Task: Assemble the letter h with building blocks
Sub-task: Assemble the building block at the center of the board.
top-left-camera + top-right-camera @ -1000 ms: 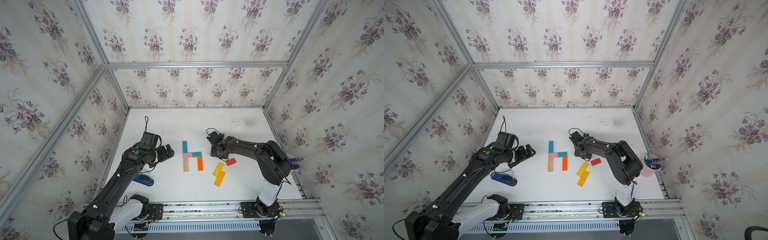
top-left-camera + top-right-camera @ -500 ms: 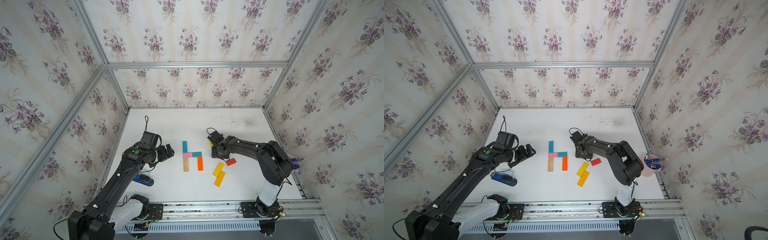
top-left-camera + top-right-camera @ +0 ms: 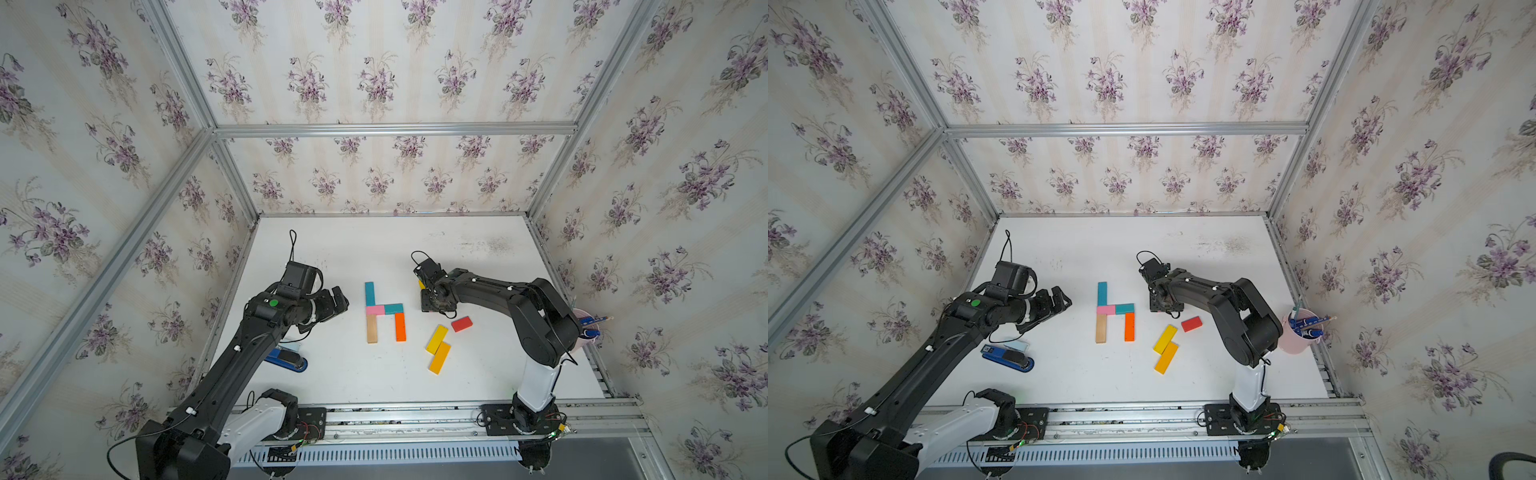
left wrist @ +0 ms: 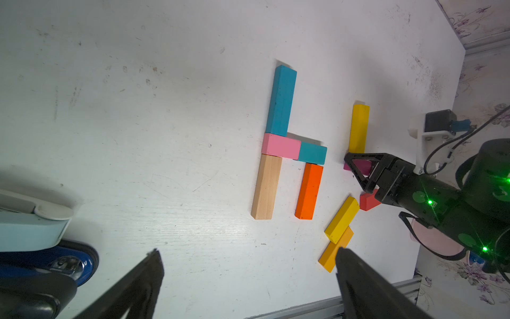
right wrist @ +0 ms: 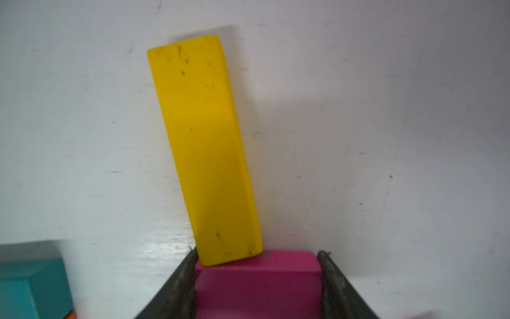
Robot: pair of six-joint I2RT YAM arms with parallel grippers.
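Right hand (image 4: 358, 167) clamps the magenta block (image 5: 258, 284), whose end touches the long yellow block (image 5: 204, 149); lifting could drag it askew. Left hand (image 4: 248, 252) hangs open, empty.

The far half of the table (image 3: 374, 249) is being left open. Right of the orange block (image 3: 400, 327), room is being taken by the right gripper (image 5: 257, 258) clamping a magenta block (image 5: 256, 290); the near left side is being blocked by a stapler (image 3: 286, 358).
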